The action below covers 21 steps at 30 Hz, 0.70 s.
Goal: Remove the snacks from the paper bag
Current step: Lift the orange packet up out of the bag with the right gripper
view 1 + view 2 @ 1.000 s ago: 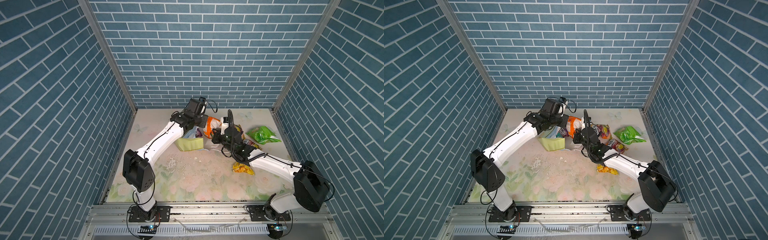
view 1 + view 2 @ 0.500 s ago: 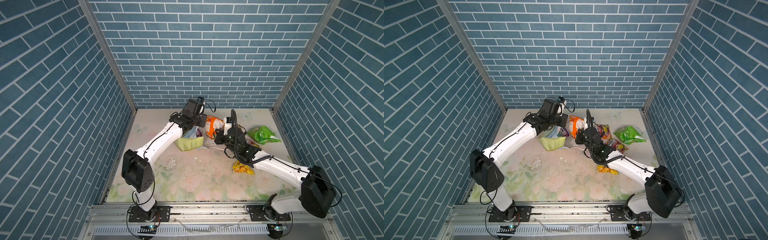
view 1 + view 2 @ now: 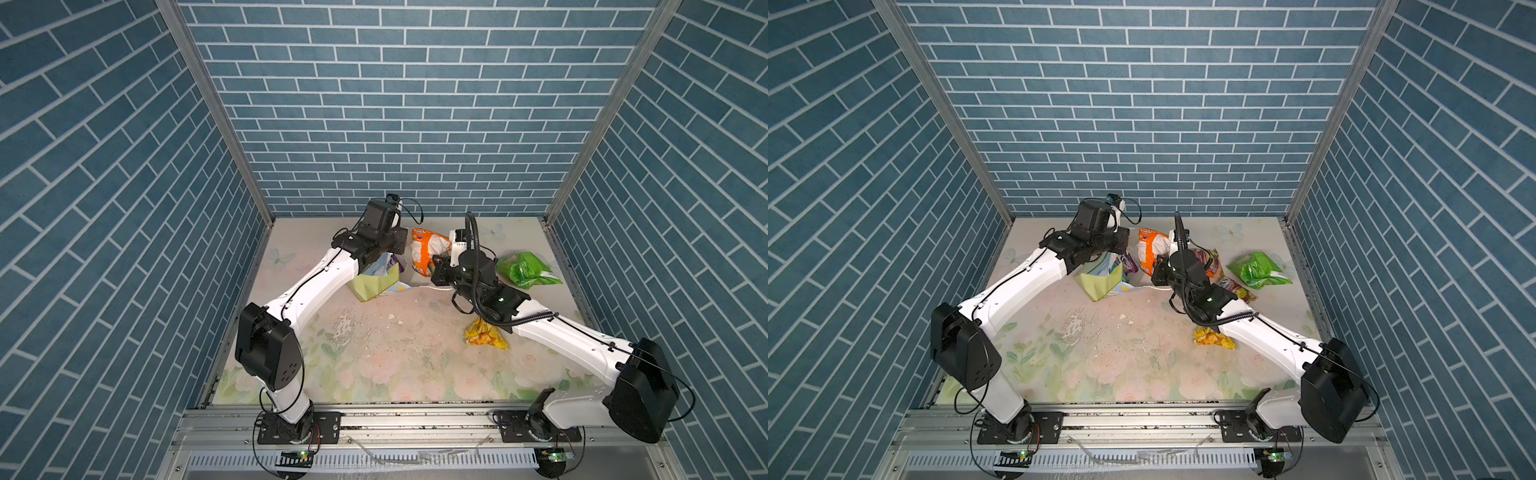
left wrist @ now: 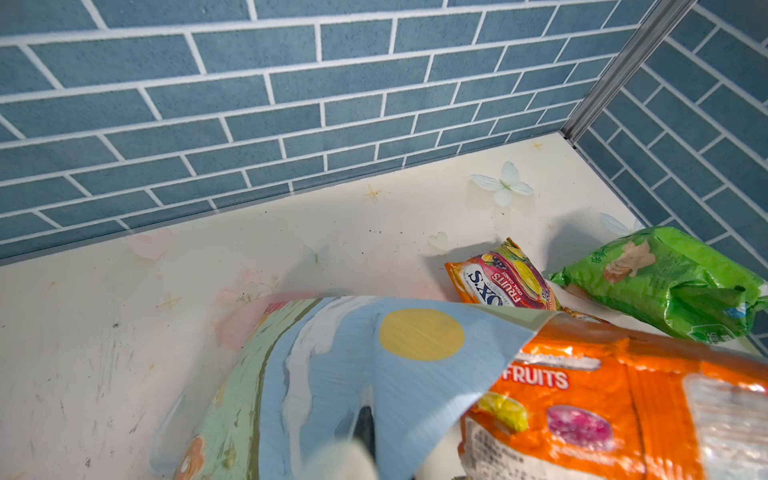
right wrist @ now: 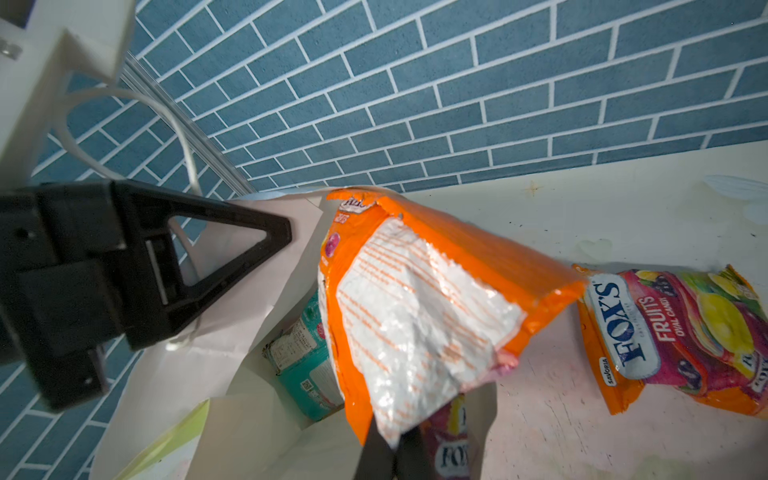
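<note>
orange packet (image 3: 430, 253) farther from paper bag (image 3: 374, 284)

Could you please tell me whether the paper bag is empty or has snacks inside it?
Not empty. In the right wrist view a teal-and-white packet lies inside the paper bag, against its white interior.

left arm (image 3: 316, 282): stretched forward, wrist above paper bag (image 3: 374, 284) | left gripper (image 4: 361, 432): jaws pinched on the bag's wall | right arm (image 3: 561, 336): reaching low from the bag's right | right gripper (image 5: 388, 453): clamped on orange packet (image 5: 415, 316) at the bag's mouth
</note>
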Available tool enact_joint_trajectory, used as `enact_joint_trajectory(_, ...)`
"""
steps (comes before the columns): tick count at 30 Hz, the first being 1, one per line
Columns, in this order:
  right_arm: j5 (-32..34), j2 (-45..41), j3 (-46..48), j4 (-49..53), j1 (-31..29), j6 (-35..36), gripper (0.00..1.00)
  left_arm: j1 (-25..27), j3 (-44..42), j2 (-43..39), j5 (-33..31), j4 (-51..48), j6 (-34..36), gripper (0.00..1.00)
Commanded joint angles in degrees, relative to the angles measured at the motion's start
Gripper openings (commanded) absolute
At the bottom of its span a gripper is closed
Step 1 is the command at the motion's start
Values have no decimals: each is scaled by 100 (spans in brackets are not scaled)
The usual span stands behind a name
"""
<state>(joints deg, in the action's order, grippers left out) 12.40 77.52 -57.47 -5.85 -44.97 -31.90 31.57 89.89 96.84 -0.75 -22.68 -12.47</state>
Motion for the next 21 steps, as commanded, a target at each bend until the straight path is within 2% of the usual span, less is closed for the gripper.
enact_joint_trajectory(1,132,-211,-408,-4,45,92,0,-60,-233,-225,40,167,-165,0)
enact_joint_trajectory(10,-237,-193,-772,101,242,-62,0,-112,-470,-332,51,416,-236,0)
enact_joint_trajectory(21,-199,-70,-1234,264,366,190,0,-176,-639,-459,23,527,-234,0)
